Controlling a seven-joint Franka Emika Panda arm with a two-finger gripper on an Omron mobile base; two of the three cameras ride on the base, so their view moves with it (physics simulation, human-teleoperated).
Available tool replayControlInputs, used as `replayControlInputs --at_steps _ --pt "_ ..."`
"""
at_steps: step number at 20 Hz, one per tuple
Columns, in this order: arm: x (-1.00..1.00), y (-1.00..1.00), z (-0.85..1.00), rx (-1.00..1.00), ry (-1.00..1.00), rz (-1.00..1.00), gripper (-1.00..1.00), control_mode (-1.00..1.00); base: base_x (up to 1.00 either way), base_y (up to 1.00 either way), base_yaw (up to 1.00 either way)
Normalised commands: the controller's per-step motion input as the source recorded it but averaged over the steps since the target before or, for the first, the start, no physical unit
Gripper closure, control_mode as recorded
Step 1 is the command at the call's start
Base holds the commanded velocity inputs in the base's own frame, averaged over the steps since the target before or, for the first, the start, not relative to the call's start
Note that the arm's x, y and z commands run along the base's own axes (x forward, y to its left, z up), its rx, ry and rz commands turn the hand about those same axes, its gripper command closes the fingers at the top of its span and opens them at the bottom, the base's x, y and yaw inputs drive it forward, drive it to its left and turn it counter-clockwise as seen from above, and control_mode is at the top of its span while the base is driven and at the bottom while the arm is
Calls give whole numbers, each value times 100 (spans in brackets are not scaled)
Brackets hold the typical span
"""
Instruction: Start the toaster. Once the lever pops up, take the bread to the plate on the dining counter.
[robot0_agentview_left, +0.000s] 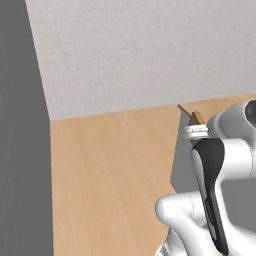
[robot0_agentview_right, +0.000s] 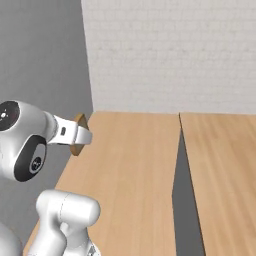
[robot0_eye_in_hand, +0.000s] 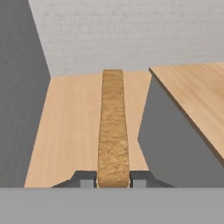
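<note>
Hand view: nearest the camera, the hand has its two dark fingers pinching the bread, which stands on edge between them and runs straight away from the camera, its tan crust facing up. Under it lies a light-wood floor. To the right a grey side panel drops from the edge of a higher light-wood bench. Beyond both stands a pale brick wall, with a plain grey wall to the left.

In the left base view a brown corner of the bread pokes out past the white wrist. In the right base view the bread sits beyond the wrist, held above the wooden floor. No writing or label can be read on any surface.
</note>
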Motion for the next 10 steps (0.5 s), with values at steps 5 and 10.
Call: replayControlInputs --at_steps 5,10 --pt "0 0 0 0 0 0 100 100 100 10 0" --pt "0 0 0 0 0 0 100 100 100 8 0"
